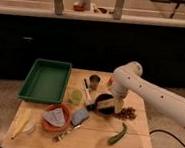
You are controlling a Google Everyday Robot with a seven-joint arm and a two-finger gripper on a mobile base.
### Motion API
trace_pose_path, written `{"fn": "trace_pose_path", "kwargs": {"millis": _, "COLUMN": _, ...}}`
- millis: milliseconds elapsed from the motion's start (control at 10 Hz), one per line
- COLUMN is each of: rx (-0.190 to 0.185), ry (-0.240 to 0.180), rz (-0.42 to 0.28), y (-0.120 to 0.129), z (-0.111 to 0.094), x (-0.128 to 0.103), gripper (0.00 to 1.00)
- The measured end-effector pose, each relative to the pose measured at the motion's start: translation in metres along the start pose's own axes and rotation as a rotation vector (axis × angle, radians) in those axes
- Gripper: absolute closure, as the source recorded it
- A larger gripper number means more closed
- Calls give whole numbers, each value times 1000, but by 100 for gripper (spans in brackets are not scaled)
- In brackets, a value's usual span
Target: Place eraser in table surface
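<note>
The pale wooden table surface (128,143) fills the lower middle of the camera view. My white arm comes in from the right and bends down to the gripper (113,104), which is low over a dark round bowl (102,98) at the table's middle right. A small tan and dark block, the eraser (105,106), shows inside the bowl, right at the gripper's tip. I cannot tell whether the gripper holds it.
A green tray (46,79) lies at the back left. An orange bowl with a grey cloth (56,117), a blue-grey pad (80,116), a green cup (76,96), a metal cup (94,81), a brown cluster (127,112) and a green pod (118,134) are also on the table.
</note>
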Motion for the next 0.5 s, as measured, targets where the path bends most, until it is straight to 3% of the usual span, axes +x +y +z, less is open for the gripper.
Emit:
{"fn": "trace_pose_path", "kwargs": {"millis": 100, "rx": -10, "ry": 1, "rz": 6, "y": 0, "z": 5, "x": 3, "gripper": 38}}
{"fn": "trace_pose_path", "kwargs": {"millis": 200, "rx": -24, "ry": 5, "rz": 10, "y": -1, "z": 8, "x": 6, "gripper": 55}}
{"fn": "trace_pose_path", "kwargs": {"millis": 500, "rx": -31, "ry": 12, "rz": 2, "y": -6, "z": 7, "x": 5, "gripper": 88}}
